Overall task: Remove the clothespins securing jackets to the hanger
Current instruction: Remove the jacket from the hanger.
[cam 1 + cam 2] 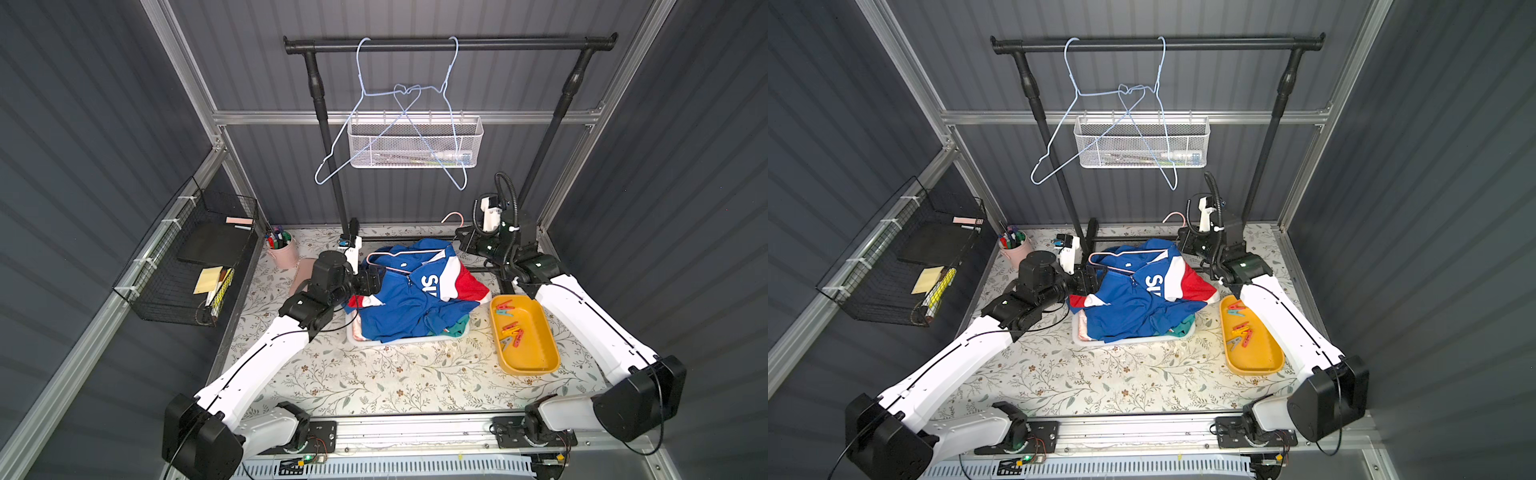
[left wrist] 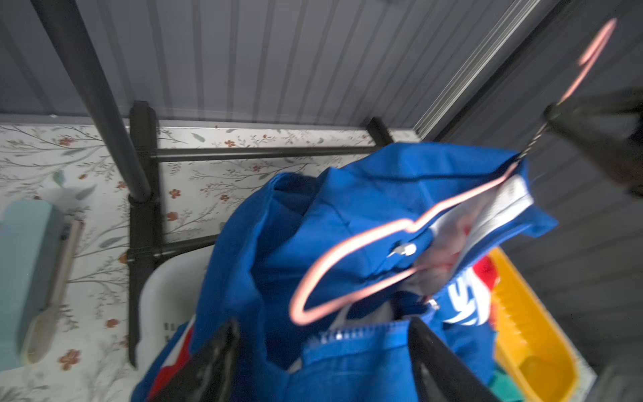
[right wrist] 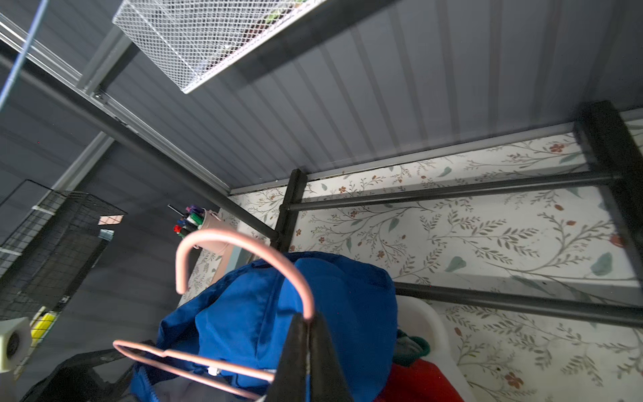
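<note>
You're in a robot test cell dressed as a laundry corner: grey ribbed wall panels in an aluminium frame box in a floral-papered table, two arms are bolted to a rail along its front edge, a garment rack with wire hangers stands at its back edge, and clothespins lie in a yellow tray near its right edge.

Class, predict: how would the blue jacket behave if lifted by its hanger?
Probably floppy: the blue jacket lies crumpled in folds. Likely to slip along the pink hanger, a thin smooth wire, one end bare.
</note>
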`<state>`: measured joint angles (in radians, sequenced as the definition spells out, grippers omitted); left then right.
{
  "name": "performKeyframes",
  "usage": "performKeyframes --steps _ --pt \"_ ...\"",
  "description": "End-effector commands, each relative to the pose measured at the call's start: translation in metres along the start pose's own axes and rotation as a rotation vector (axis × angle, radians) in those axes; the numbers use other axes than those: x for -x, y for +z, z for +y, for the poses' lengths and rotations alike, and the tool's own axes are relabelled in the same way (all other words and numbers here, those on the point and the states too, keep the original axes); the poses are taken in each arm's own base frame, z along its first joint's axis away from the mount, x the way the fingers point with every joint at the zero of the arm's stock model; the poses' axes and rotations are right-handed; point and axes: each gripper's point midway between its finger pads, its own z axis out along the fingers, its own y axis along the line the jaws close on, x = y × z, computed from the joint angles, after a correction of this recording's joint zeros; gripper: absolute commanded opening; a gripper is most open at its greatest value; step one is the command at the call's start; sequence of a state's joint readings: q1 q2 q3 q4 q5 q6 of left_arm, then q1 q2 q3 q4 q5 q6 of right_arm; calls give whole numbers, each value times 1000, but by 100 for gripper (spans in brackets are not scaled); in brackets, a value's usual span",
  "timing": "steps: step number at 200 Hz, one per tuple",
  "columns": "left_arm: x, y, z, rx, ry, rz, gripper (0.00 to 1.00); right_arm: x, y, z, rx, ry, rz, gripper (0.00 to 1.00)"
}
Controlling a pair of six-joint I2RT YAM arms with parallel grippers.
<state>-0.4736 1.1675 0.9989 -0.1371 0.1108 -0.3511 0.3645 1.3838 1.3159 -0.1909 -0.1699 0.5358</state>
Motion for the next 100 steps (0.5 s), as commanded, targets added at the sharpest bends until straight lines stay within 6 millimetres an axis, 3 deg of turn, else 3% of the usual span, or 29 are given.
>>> performKeyframes --steps 1,27,67,100 --pt "27 -21 -26 -126 72 -108 86 12 1 11 86 31 -25 0" --pt "24 -28 -26 -136 87 -115 92 18 2 16 188 64 6 0" --pt "54 -61 -35 -185 133 -295 89 22 5 10 274 110 44 0" --pt "49 -50 -34 -217 167 -272 84 22 5 12 317 122 56 0"
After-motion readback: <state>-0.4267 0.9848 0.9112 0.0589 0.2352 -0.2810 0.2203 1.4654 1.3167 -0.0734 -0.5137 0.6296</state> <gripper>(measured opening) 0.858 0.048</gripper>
